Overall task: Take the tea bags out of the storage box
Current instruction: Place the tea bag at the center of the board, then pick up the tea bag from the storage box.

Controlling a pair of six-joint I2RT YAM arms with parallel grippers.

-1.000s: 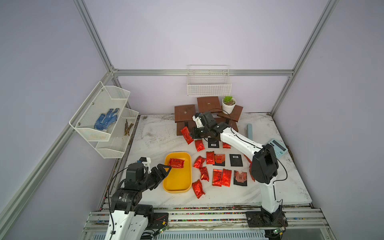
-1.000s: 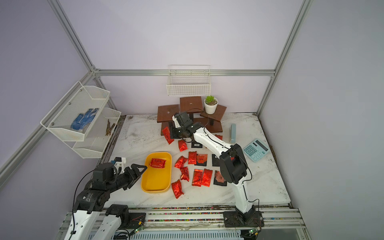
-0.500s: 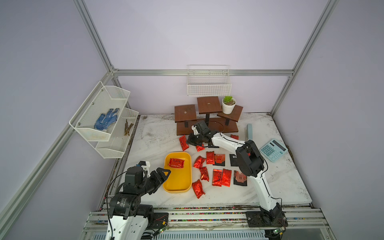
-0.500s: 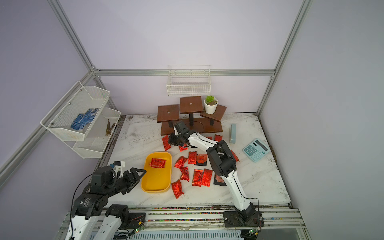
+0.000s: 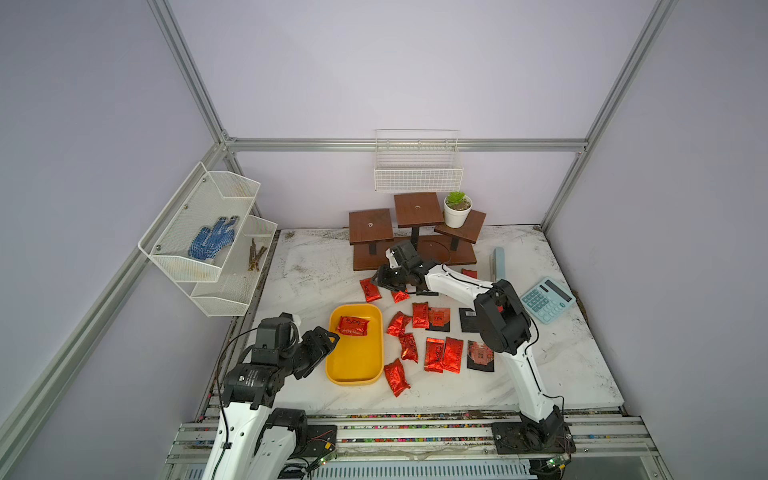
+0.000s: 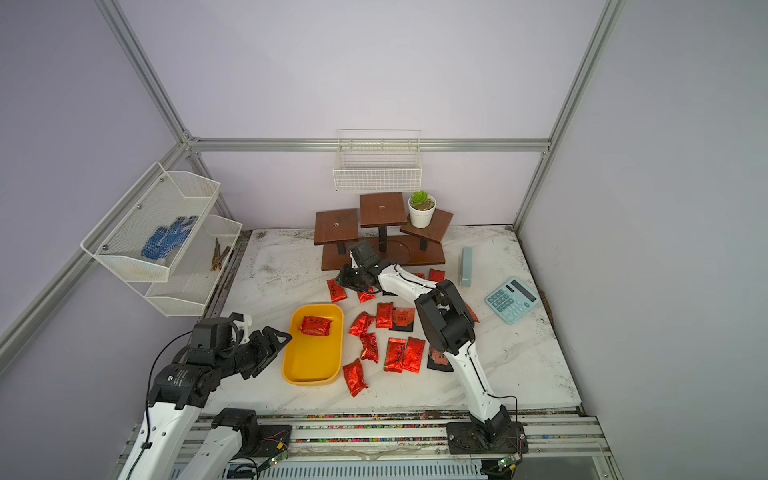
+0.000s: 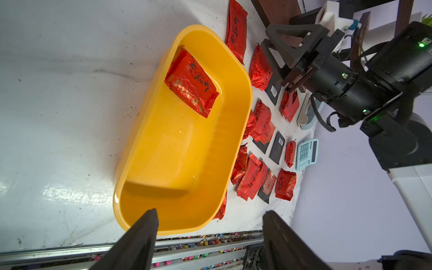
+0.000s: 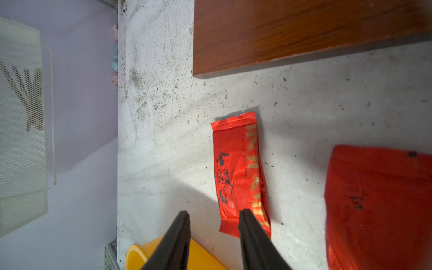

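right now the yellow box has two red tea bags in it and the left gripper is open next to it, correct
Not quite. The storage box holds only one red tea bag, lying at one end; the left wrist view shows the rest of its floor bare. The left gripper is indeed open next to it.

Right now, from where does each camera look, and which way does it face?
Both top views: high over the robot's bases, facing down across the table; left arm and right arm show.
Left wrist: on the left arm, facing the storage box past its open jaws; right arm shows.
Right wrist: on the right arm, facing down at a red tea bag past its open jaws.
Shared: every view shows the storage box.
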